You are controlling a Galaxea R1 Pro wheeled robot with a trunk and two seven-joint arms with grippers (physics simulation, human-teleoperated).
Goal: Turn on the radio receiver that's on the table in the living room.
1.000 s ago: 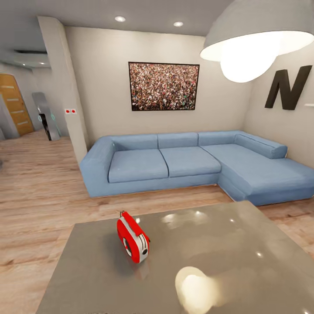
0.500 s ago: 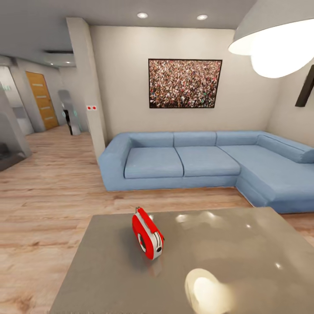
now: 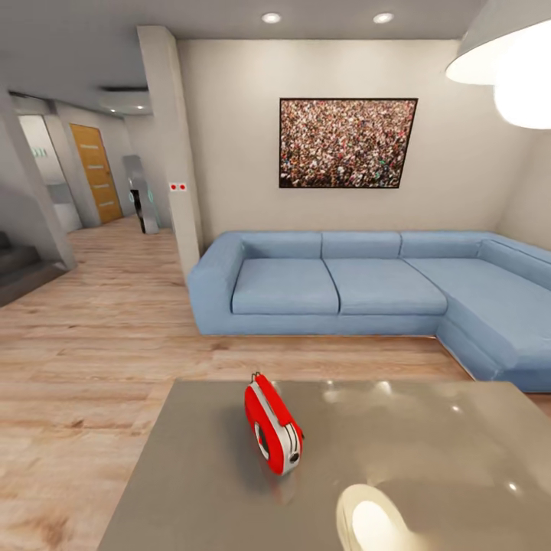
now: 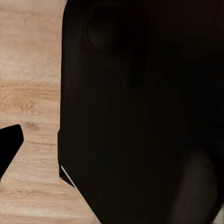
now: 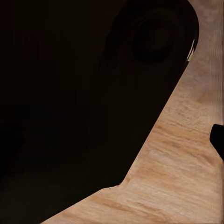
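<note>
Red radio receiver (image 3: 272, 434) stands on the table (image 3: 428, 459), sofa (image 3: 367, 287) beyond.

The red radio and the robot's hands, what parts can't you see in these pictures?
- Radio receiver, head view: it stands edge-on, so its dial face is mostly turned away; any switch is too small to find.
- Table, head view: its near end is cut off by the picture's bottom edge.
- End effectors, both wrist views: a dark body close to each camera hides much of the view, but black fingertips show at the outer edges, wide open.

Count: 1 radio receiver (image 3: 273, 434), lower centre, on 1 worktop (image 3: 428, 459). 1 blue sofa (image 3: 367, 287) mid-frame. 1 crowd picture (image 3: 347, 143) upper centre. 2 ceiling spotlights (image 3: 271, 17) along top. 1 pendant lamp (image 3: 509, 65) upper right. 1 wooden door (image 3: 96, 172) left.
</note>
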